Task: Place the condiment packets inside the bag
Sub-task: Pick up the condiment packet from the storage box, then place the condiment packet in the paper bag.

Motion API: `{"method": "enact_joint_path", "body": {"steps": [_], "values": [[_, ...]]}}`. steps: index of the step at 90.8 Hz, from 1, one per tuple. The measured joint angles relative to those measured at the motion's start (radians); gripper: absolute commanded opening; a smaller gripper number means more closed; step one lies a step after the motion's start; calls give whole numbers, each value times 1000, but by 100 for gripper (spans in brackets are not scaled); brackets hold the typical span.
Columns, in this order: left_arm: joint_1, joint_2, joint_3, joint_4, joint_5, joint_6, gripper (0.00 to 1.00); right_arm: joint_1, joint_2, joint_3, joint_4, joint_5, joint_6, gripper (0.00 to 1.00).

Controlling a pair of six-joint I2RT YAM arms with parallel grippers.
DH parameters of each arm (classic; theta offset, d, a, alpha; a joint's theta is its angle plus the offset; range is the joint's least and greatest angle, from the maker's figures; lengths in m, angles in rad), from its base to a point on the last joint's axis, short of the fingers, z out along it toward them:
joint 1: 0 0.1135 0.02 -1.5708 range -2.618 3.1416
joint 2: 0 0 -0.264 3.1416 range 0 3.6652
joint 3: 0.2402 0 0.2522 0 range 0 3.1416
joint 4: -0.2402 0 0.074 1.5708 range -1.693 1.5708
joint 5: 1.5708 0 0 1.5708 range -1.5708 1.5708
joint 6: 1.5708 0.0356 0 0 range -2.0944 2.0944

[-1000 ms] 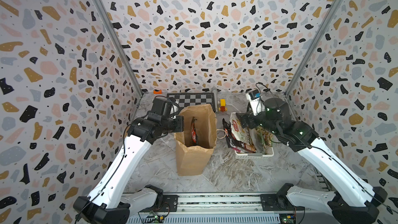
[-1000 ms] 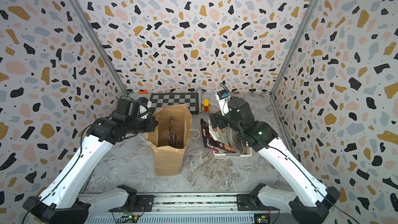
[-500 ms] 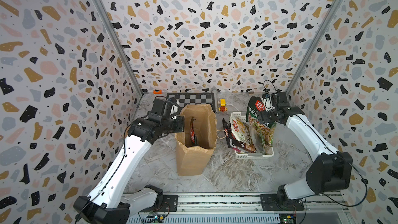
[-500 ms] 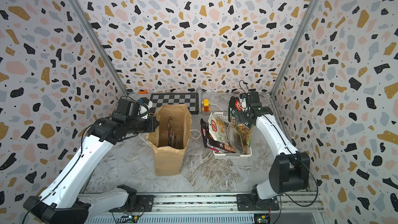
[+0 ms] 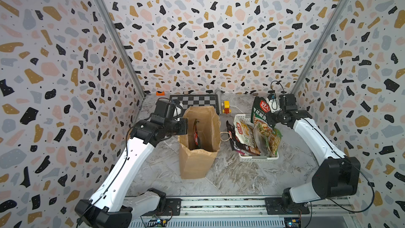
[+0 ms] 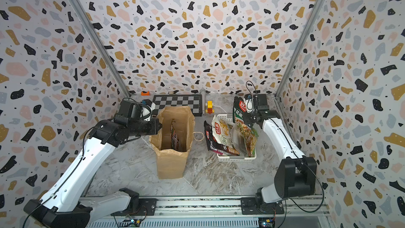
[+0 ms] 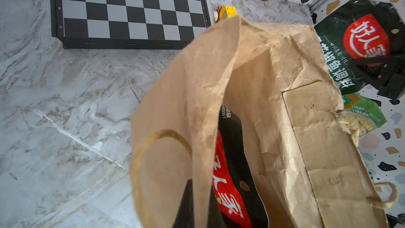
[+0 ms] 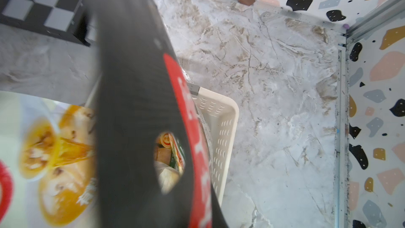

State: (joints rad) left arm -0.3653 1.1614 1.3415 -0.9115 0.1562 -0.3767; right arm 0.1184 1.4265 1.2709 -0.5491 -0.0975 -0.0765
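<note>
The brown paper bag [image 5: 197, 156] stands upright and open in the middle of the table, with a black-red condiment packet [image 7: 230, 172] inside it. My left gripper [image 5: 183, 126] is shut on the bag's left rim, one jaw on each side of the paper wall. Right of the bag, my right gripper [image 5: 271, 106] is shut on the right side edge of the large dark-green packet [image 5: 260, 115]. That packet hangs upright over the back of the white basket [image 5: 258, 157]. In the basket lean a cream-red packet [image 5: 245, 132], a black-red one [image 5: 238, 148] and a clear-green one [image 5: 271, 141].
A chessboard [image 5: 194, 100] lies behind the bag at the back wall, with a yellow-red toy [image 5: 226, 107] beside it and a small orange object [image 5: 160, 93] in the back left corner. A cord handle [image 5: 224, 136] loops out between bag and basket. Patterned walls close three sides.
My right arm drew back from over the basket toward the back right. Its gripper closed on the dark-green packet, which now stands raised. The left arm and the bag have not moved.
</note>
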Motion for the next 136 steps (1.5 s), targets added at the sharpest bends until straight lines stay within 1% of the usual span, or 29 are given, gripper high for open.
{"method": "enact_joint_path", "body": {"steps": [12, 24, 34, 41, 52, 58, 69, 88, 115, 136], "values": [[0, 0, 0, 0, 0, 0, 0, 12, -87, 61, -47, -46, 61, 0], [0, 0, 0, 0, 0, 0, 0, 71, -142, 182, -85, -95, 134, 0], [0, 0, 0, 0, 0, 0, 0, 173, -180, 266, -83, -150, 214, 0], [0, 0, 0, 0, 0, 0, 0, 269, -197, 314, -68, -189, 278, 0], [0, 0, 0, 0, 0, 0, 0, 412, -196, 365, 9, -266, 393, 0], [0, 0, 0, 0, 0, 0, 0, 466, -195, 364, 67, -303, 465, 0], [0, 0, 0, 0, 0, 0, 0, 548, -188, 325, 192, -333, 591, 0], [0, 0, 0, 1, 0, 0, 0, 662, -149, 204, 369, -327, 718, 0], [0, 0, -6, 9, 1, 0, 0, 745, 2, 97, 537, -345, 866, 0], [0, 0, -9, 16, 1, 0, 0, 792, 13, 91, 582, -331, 901, 0]]}}
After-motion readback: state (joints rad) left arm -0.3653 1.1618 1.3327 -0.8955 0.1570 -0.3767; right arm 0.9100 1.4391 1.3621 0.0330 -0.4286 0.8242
